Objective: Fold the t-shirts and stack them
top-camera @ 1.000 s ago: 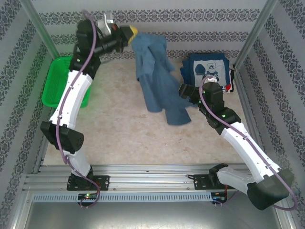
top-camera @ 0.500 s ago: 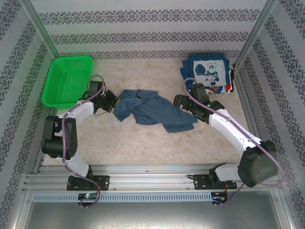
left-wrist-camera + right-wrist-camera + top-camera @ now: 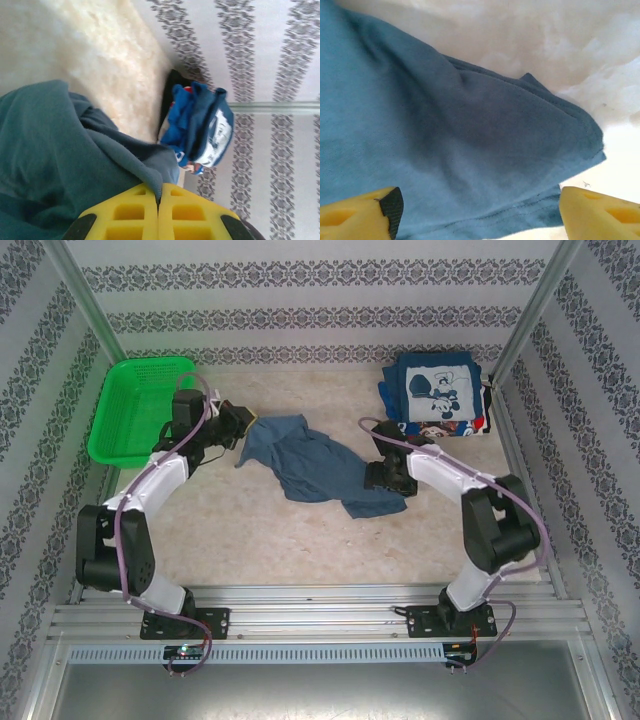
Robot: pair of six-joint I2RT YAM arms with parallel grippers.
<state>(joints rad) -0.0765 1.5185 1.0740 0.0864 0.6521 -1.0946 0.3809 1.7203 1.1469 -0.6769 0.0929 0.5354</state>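
The slate-blue t-shirt (image 3: 315, 465) lies crumpled across the middle of the table. My left gripper (image 3: 245, 425) is shut on its left corner, and in the left wrist view a fold of the cloth (image 3: 50, 160) is pinched between the yellow fingers of that gripper (image 3: 159, 195). My right gripper (image 3: 385, 475) sits low over the shirt's right end. Its jaws stand wide apart in the right wrist view, with the gripper (image 3: 477, 210) straddling the hemmed edge of the shirt (image 3: 470, 135). A folded stack of navy printed t-shirts (image 3: 435, 395) rests at the back right, with the stack (image 3: 200, 125) also in the left wrist view.
A green mesh basket (image 3: 140, 405) stands at the back left, close behind my left arm. Patterned walls enclose the table on three sides, with metal posts (image 3: 525, 315) at the back corners. Bare tabletop (image 3: 300, 540) stretches in front of the shirt.
My left gripper came down from high at the back with the shirt, which now lies on the table. The right gripper moved left and down onto the shirt's right end.
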